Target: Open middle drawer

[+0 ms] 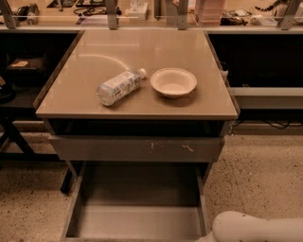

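The middle drawer (137, 210) stands pulled out below the table, its shallow grey tray interior open to view and empty. Its front lies at or past the bottom edge of the view. Above it sits the taller grey drawer front (137, 149) with pale scratch marks, pushed in. Only a white rounded part of my arm (255, 228) shows at the bottom right, beside the drawer's right side. The gripper is out of view below the frame.
A clear plastic bottle (118, 86) lies on its side on the tan tabletop (142, 47), next to a white bowl (173, 82). Dark shelving stands left and right of the table. A cluttered counter (213, 12) runs along the back. The floor is speckled.
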`<state>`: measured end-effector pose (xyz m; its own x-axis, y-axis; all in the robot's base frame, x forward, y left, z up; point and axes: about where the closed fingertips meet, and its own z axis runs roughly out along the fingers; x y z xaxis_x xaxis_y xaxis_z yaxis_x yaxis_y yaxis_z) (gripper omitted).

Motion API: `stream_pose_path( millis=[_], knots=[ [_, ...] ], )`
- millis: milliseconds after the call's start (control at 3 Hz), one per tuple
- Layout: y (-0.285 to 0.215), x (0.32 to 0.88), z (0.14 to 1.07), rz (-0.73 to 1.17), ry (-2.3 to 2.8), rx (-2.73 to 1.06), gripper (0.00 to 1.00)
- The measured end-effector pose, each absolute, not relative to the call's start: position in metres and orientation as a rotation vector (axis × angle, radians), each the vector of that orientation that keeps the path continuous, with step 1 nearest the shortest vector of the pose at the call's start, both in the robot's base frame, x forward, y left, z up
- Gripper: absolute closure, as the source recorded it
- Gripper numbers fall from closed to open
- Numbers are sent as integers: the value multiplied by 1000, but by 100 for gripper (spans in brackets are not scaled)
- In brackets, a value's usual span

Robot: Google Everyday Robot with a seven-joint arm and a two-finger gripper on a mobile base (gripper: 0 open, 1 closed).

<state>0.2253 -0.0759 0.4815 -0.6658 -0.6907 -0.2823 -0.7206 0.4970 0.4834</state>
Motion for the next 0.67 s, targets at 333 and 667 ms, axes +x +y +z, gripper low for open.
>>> stream_pose_path(
  millis=[333, 667],
  knots=[
    [-76, 226, 482, 901, 2674, -1261, 100],
    [-108, 225, 501, 848, 2718, -1130, 100]
  ],
)
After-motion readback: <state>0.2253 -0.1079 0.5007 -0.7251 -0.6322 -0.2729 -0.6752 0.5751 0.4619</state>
